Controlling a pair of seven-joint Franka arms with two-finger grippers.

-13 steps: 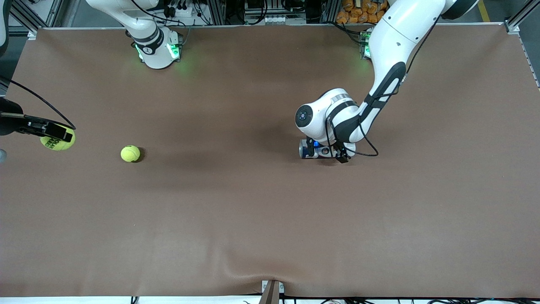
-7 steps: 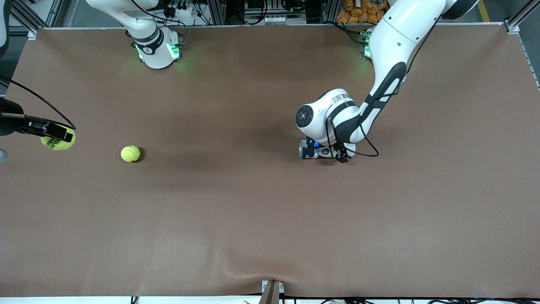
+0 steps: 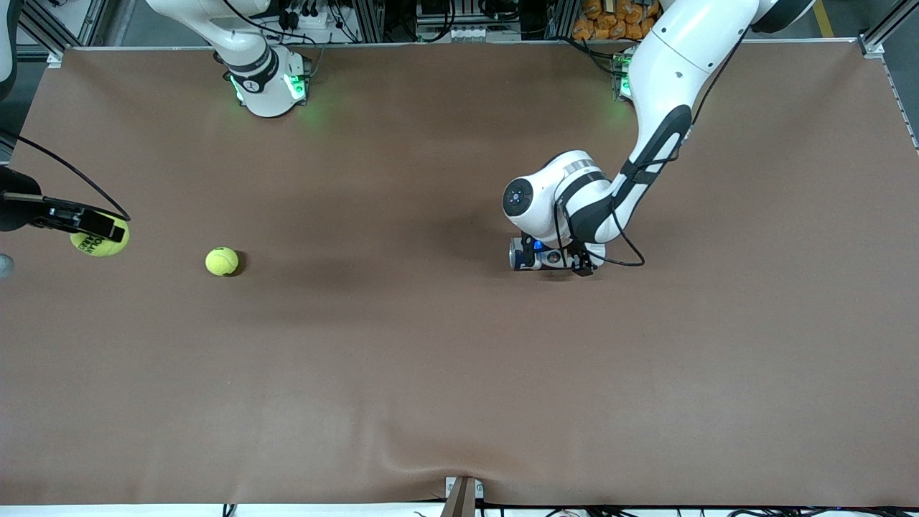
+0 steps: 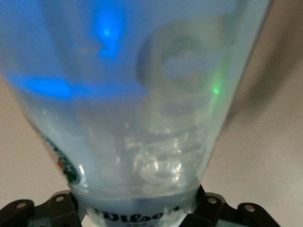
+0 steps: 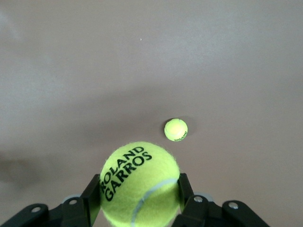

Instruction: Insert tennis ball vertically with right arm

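My right gripper (image 3: 95,231) is at the right arm's end of the table, up in the air, shut on a yellow tennis ball (image 3: 100,241) printed "ROLAND GARROS". In the right wrist view the ball (image 5: 137,179) sits between the black fingers (image 5: 90,196) of that gripper (image 5: 139,189). My left gripper (image 3: 567,258) is low at the table's middle, closing on a clear Wilson ball can (image 3: 535,255). The can (image 4: 142,118) fills the left wrist view, between the fingers of the left gripper (image 4: 137,210) at its lettered end.
A second tennis ball (image 3: 222,261) lies on the brown table cover (image 3: 402,359), between the two grippers and closer to the right one. It also shows in the right wrist view (image 5: 175,129). A wrinkle in the cover sits at the near edge (image 3: 431,467).
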